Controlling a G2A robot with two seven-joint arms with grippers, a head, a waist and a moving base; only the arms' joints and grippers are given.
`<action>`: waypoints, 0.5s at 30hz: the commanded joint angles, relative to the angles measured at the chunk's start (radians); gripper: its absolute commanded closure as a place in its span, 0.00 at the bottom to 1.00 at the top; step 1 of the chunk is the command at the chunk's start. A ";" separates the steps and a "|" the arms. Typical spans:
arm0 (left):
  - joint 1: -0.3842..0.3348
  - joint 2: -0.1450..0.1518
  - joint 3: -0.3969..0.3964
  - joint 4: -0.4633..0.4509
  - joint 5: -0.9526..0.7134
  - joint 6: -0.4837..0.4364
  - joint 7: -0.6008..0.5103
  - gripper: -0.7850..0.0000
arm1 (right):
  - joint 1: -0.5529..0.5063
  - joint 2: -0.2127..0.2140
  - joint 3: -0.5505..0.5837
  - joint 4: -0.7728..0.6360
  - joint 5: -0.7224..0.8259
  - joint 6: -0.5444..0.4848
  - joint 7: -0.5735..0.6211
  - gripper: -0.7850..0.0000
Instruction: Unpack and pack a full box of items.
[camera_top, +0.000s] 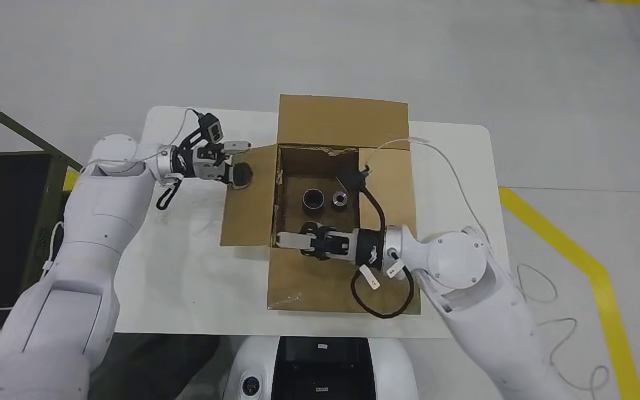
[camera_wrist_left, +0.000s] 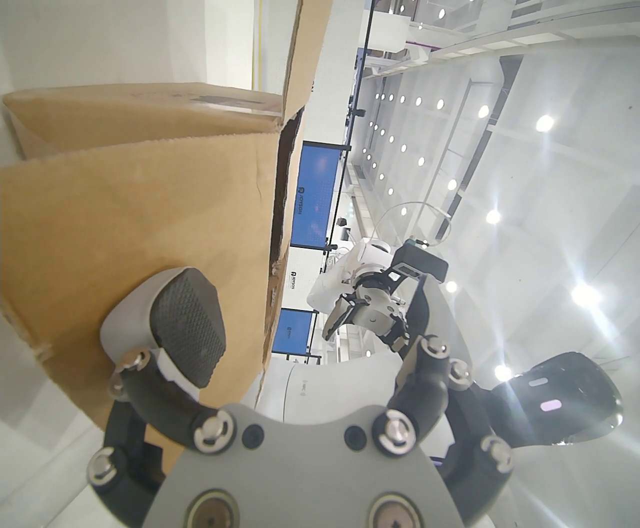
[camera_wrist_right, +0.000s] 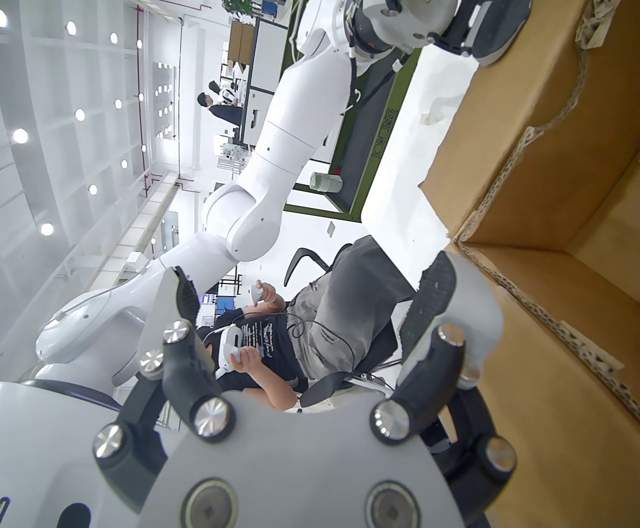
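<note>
An open cardboard box (camera_top: 340, 122) stands mid-table with its flaps spread out. On its floor lie a dark round item (camera_top: 314, 198) and a smaller ringed one (camera_top: 340, 198). My left gripper (camera_top: 238, 174) is open at the left flap (camera_wrist_left: 125, 225); one pad (camera_wrist_left: 187, 325) rests against the cardboard while the other finger (camera_wrist_left: 425, 320) stands free. My right gripper (camera_top: 292, 240) is open at the box's near left corner, just above the rim (camera_wrist_right: 550, 310), with nothing between its fingers (camera_wrist_right: 435, 300). The left wrist view catches the right gripper (camera_wrist_left: 350, 310) farther off.
The white table (camera_top: 180, 270) has bare room left of the box and a narrower strip to its right. A dark green-framed bench (camera_top: 20, 200) stands off the table's left edge. The right arm's black cable (camera_top: 375, 210) loops over the box's right side.
</note>
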 joint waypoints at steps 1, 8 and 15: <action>0.002 0.004 -0.006 -0.013 -0.006 -0.002 0.000 0.00 | -0.005 0.003 0.005 -0.003 -0.004 0.005 0.005 0.00; 0.017 0.021 -0.036 -0.083 -0.039 0.000 0.000 0.00 | -0.032 0.018 0.031 -0.029 -0.028 0.024 0.031 0.00; 0.031 0.034 -0.054 -0.201 -0.054 0.020 0.000 0.00 | -0.091 0.040 0.095 -0.100 -0.064 0.046 0.065 0.00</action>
